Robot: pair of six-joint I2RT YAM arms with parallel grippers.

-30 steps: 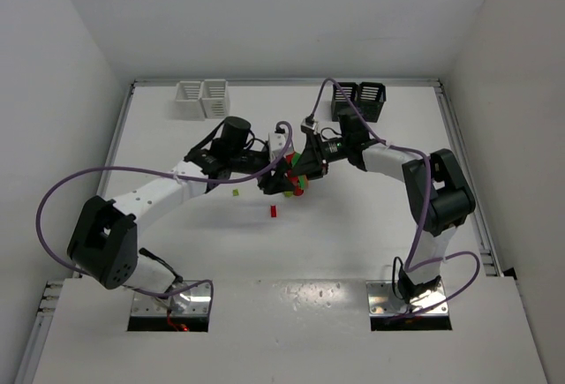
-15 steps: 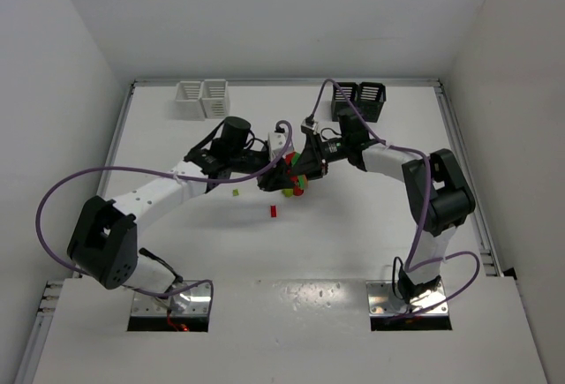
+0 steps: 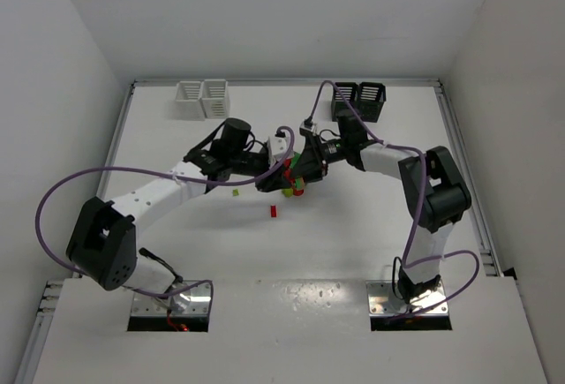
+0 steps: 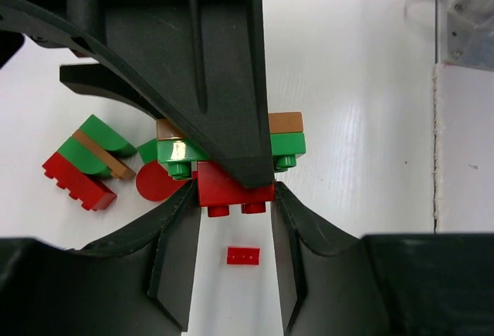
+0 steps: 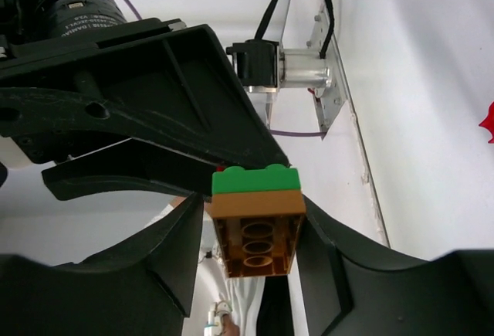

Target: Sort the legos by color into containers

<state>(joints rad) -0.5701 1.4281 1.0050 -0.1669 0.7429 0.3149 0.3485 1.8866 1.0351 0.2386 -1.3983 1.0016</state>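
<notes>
My two grippers meet over the middle of the table on one joined chunk of legos (image 3: 292, 180). In the left wrist view my left gripper (image 4: 235, 197) is shut on the chunk's red brick (image 4: 234, 191), with a green brick (image 4: 287, 146) and a brown brick (image 4: 285, 122) stacked on it. In the right wrist view my right gripper (image 5: 255, 228) is closing on the brown brick (image 5: 257, 224) under the green one (image 5: 256, 180). From above, the left gripper (image 3: 279, 176) and right gripper (image 3: 302, 172) face each other. The white bins (image 3: 202, 99) and black bins (image 3: 360, 101) stand at the back.
A tiny red lego (image 3: 273, 211) lies on the table below the grippers, also in the left wrist view (image 4: 242, 256). A yellow-green single (image 3: 235, 192) lies to the left. A red-green-brown chunk (image 4: 81, 162) and a round red piece (image 4: 157, 183) lie beside the held chunk.
Both grippers, still at the joined chunk, have barely moved. The loose pieces on the table have not moved.
</notes>
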